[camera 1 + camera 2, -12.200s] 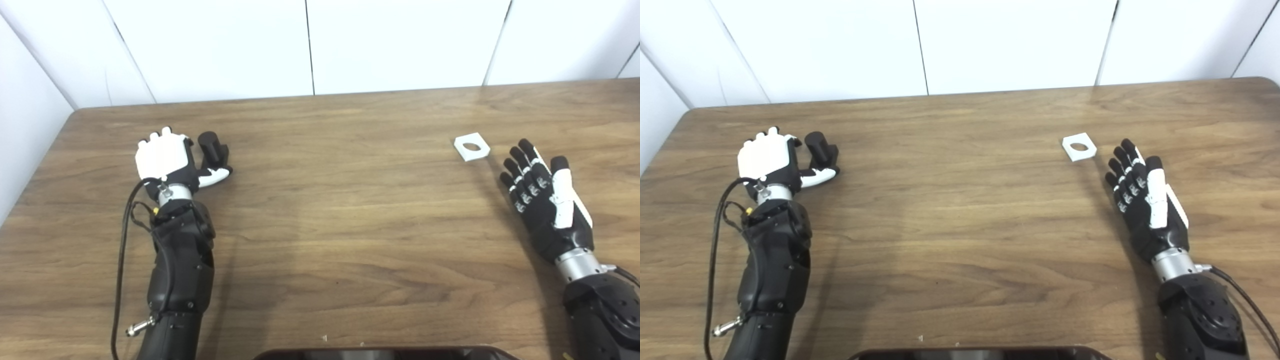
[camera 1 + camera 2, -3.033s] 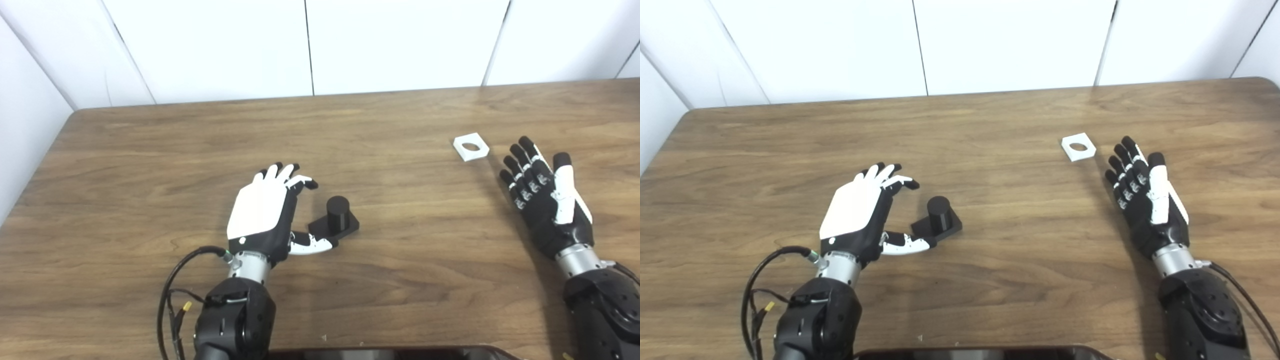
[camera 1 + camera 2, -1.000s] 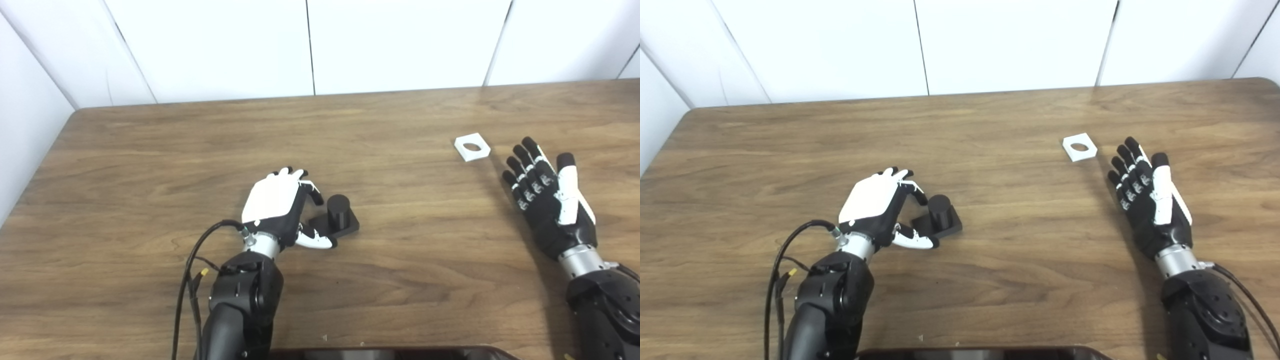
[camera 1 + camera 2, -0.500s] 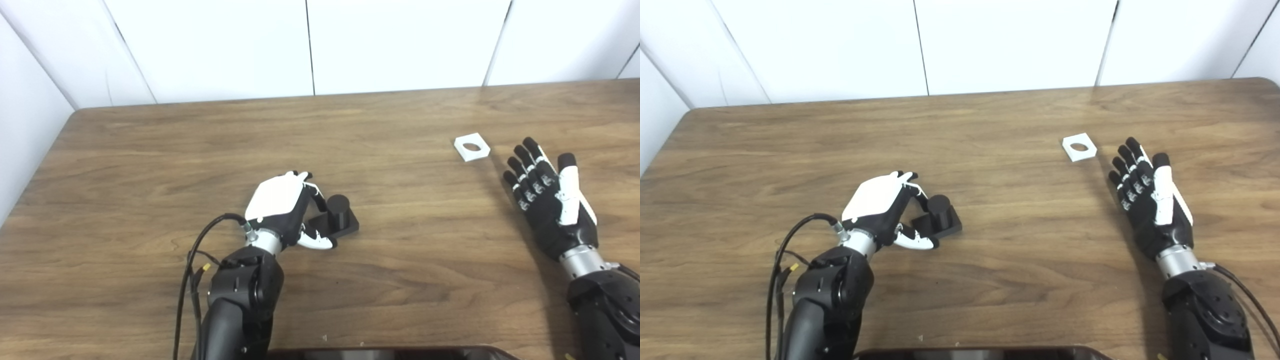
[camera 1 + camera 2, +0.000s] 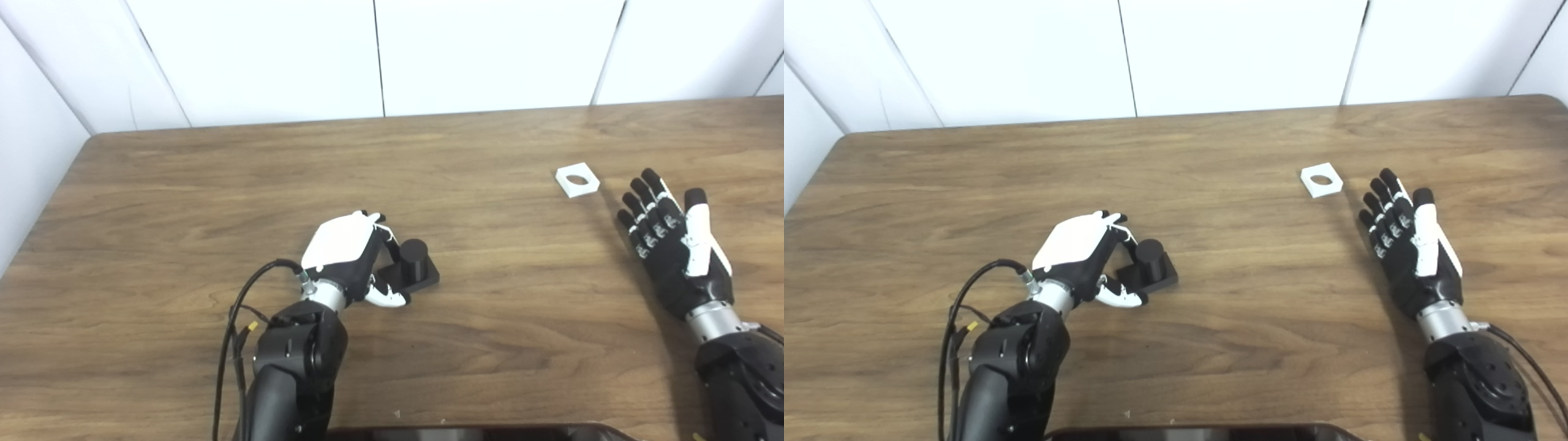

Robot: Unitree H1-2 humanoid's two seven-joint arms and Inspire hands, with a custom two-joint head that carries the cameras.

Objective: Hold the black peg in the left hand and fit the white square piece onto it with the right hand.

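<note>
Two robot hands work a wooden table (image 5: 184,184) backed by white wall panels (image 5: 490,55). The left hand (image 5: 346,257), white-backed w/ black fingers, curls beside the black peg (image 5: 414,260), a short upright cylinder on a flat square base that sits on the tabletop near the middle. The fingers (image 5: 387,236) arch down toward the peg's left side, while the black-tipped white thumb (image 5: 389,298) lies along the base's near-left corner. Fingers are narrowed round the peg, but contact is hard to judge from this angle; it looks like they touch or nearly touch the cylinder, and the peg's base stays flat on the table. A black cable (image 5: 236,331) loops off the left forearm.

The right hand (image 5: 670,245) lies palm-up at the far right, fingers (image 5: 646,202) straight and spread, holding nothing. The white square piece (image 5: 577,180), w/ a round hole through its centre, lies flat on the table just beyond and left of those fingertips, apart from them. Peg and white piece are well apart, w/ bare wood between. A dark curved edge (image 5: 478,432), prob. part of the robot's own body, shows at the bottom of the view.
</note>
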